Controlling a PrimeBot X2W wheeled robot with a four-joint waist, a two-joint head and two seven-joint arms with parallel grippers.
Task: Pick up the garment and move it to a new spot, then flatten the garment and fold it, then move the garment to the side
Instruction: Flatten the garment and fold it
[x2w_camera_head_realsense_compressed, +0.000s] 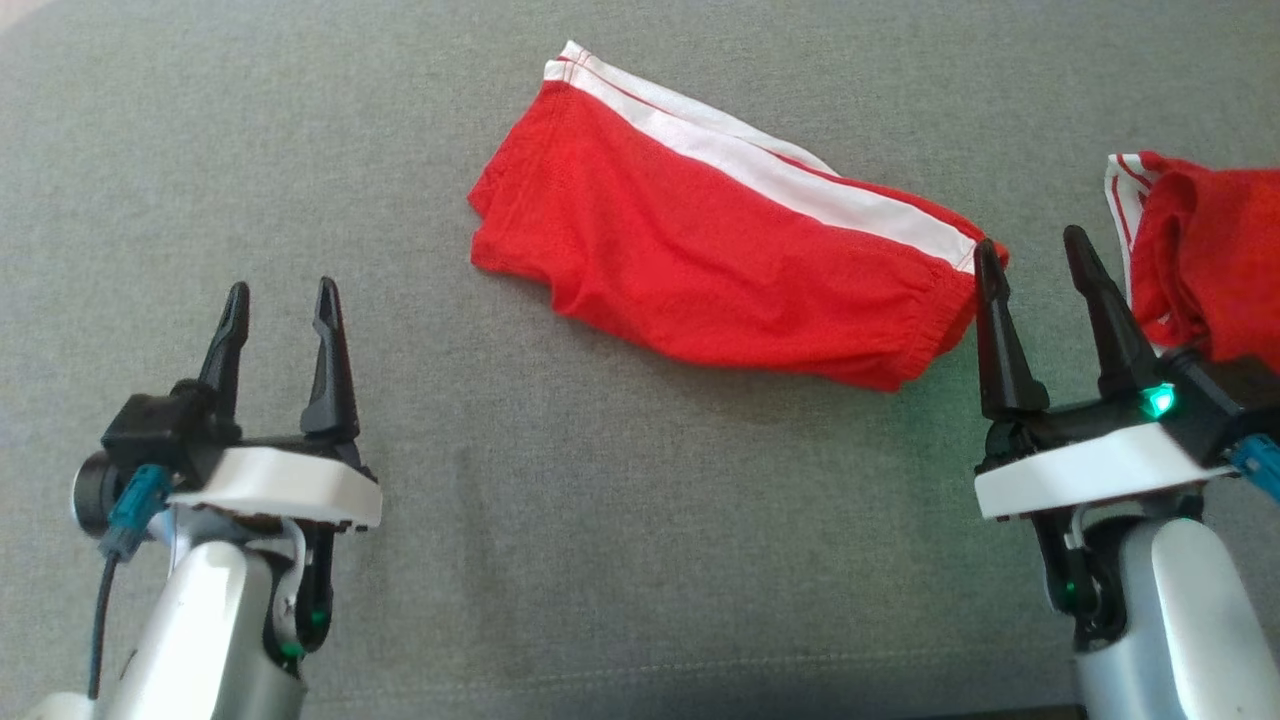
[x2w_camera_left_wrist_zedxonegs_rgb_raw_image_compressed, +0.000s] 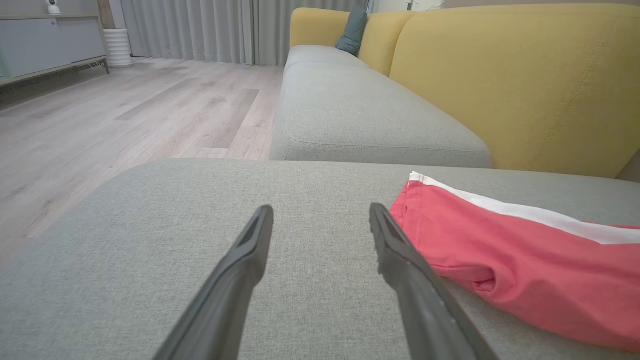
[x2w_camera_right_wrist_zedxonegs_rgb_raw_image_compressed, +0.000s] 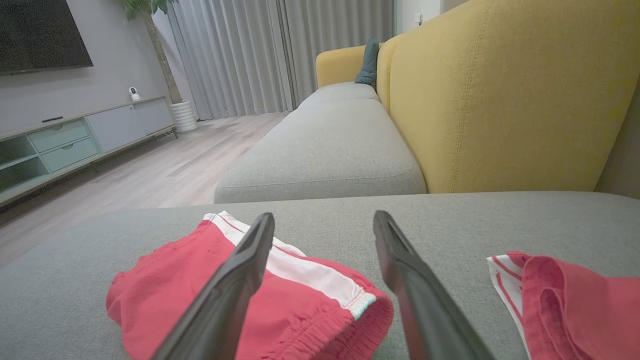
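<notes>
The garment (x2w_camera_head_realsense_compressed: 720, 240) is a pair of red shorts with a white side stripe, folded flat on the grey cushion (x2w_camera_head_realsense_compressed: 600, 560) at the middle of the head view. It also shows in the left wrist view, garment (x2w_camera_left_wrist_zedxonegs_rgb_raw_image_compressed: 525, 250), and the right wrist view, garment (x2w_camera_right_wrist_zedxonegs_rgb_raw_image_compressed: 300, 295). My left gripper (x2w_camera_head_realsense_compressed: 280, 300) stands open at the lower left, well apart from it, with nothing between its fingers. My right gripper (x2w_camera_head_realsense_compressed: 1035, 255) is open at the lower right, its left fingertip just over the garment's right end, holding nothing.
A second red garment (x2w_camera_head_realsense_compressed: 1200, 250) with white trim lies crumpled at the right edge, beside my right gripper. A yellow sofa back (x2w_camera_right_wrist_zedxonegs_rgb_raw_image_compressed: 500, 100) rises behind the cushion. Wood floor (x2w_camera_left_wrist_zedxonegs_rgb_raw_image_compressed: 125, 110) lies beyond the cushion's edge.
</notes>
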